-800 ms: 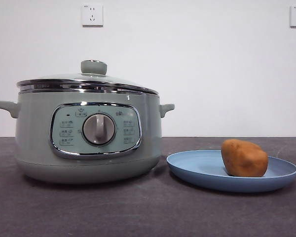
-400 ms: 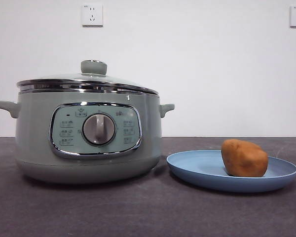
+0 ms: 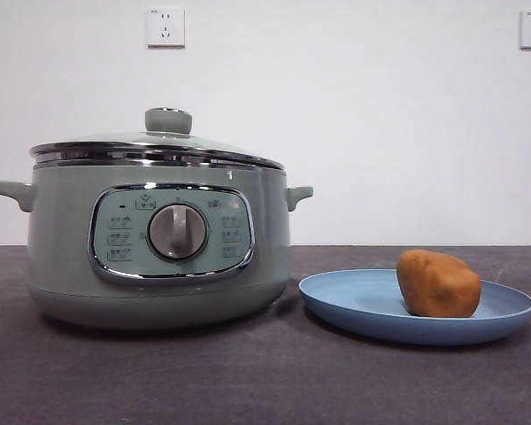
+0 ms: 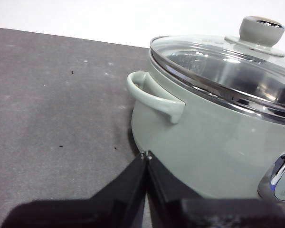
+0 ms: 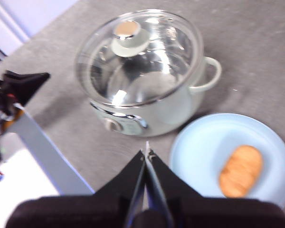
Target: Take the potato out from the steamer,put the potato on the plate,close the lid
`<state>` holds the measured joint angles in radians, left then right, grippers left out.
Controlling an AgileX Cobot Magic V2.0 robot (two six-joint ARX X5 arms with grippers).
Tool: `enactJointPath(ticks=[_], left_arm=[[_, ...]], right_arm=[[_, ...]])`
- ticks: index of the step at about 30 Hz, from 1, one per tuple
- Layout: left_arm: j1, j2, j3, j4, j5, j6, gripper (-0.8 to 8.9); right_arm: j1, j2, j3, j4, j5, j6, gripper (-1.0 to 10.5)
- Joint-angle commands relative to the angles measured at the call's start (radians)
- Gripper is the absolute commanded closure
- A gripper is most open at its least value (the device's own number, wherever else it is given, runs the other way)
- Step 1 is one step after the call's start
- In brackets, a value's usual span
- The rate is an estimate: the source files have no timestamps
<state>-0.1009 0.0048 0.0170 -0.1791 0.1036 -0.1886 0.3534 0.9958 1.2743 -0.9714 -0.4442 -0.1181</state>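
Observation:
The sage-green steamer (image 3: 159, 239) stands at the left with the glass lid (image 3: 159, 142) sitting closed on its rim. The orange-brown potato (image 3: 438, 283) lies on the light-blue plate (image 3: 354, 301) to the steamer's right. My left gripper (image 4: 146, 156) is shut and empty, low beside the steamer's side handle (image 4: 156, 97). My right gripper (image 5: 146, 151) is shut and empty, high above the table, looking down on the steamer (image 5: 147, 109), the lid (image 5: 137, 61), the plate (image 5: 204, 147) and the potato (image 5: 241, 170). Neither gripper shows in the front view.
The dark grey table (image 3: 248, 381) runs under everything, with a white wall and two sockets (image 3: 165, 27) behind. In the right wrist view the table's edge and the other arm's black tip (image 5: 23, 83) lie to the left of the steamer.

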Motion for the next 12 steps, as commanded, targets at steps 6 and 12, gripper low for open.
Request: enactJointPath(ticks=[6,12], left_arm=[[0.003,-0.003,-0.013,0.000,0.002,-0.003,8.17],[0.003,-0.003,-0.013,0.000,0.002,-0.003,8.17]], right_arm=[[-0.172,-0.063,-0.058,-0.018,0.001,-0.026,9.5],[-0.290,-0.254,-0.385,0.410,0.001,0.005,9.5]])
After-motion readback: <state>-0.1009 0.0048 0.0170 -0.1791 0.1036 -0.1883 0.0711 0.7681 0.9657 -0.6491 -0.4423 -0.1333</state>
